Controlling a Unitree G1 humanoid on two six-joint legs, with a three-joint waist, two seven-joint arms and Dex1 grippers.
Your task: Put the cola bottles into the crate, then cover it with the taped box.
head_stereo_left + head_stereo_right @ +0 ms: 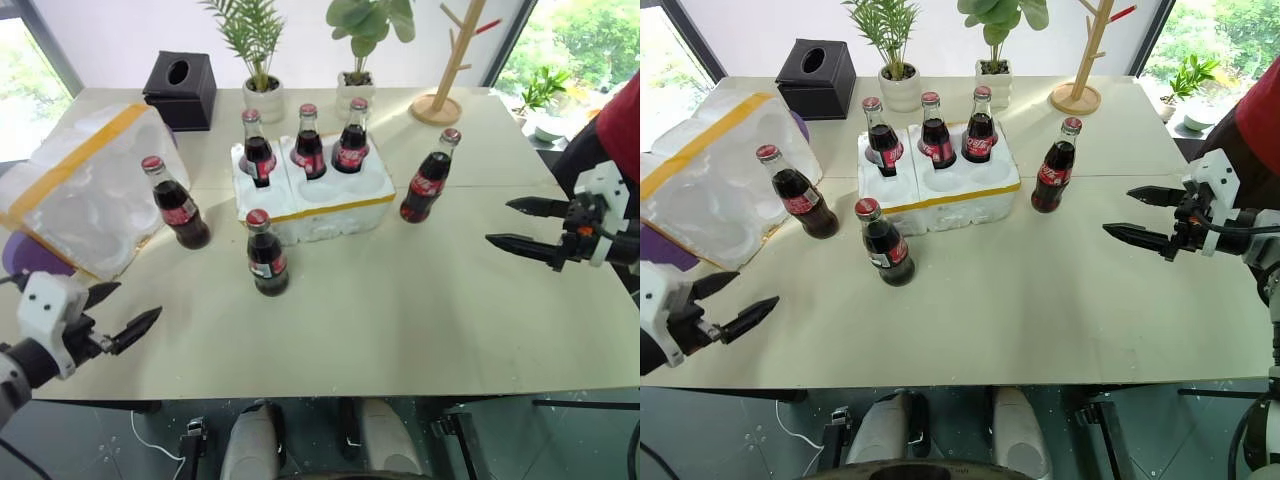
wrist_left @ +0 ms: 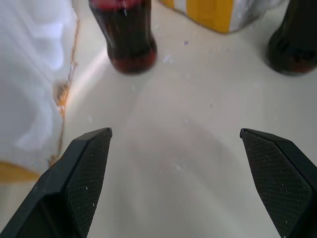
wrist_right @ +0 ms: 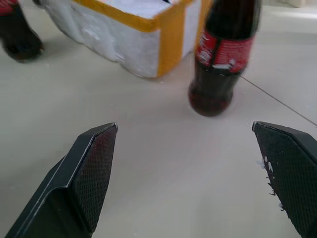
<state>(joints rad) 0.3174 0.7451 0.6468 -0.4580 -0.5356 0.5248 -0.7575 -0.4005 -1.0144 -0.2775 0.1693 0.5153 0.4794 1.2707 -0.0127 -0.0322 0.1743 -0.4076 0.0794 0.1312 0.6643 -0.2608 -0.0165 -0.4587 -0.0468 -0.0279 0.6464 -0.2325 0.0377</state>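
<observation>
Head view crate point(image 1: 312, 195): mid-table, 3 bottles point(image 1: 308, 142) seated in its back row.
Loose bottles: 1 just right of crate point(image 1: 428, 180), 1 in front point(image 1: 266, 255), 1 left point(image 1: 177, 204).
Right gripper point(image 1: 528, 224): spread, empty; best centred on right bottle's body.
Left gripper point(image 1: 124, 314): spread, empty.
Lid point(image 1: 85, 185): left of crate.

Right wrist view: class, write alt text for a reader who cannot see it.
An open gripper with two black fingers faces a dark glass cola bottle with a red label standing on the pale table, beside the white styrofoam crate with yellow tape.
</observation>
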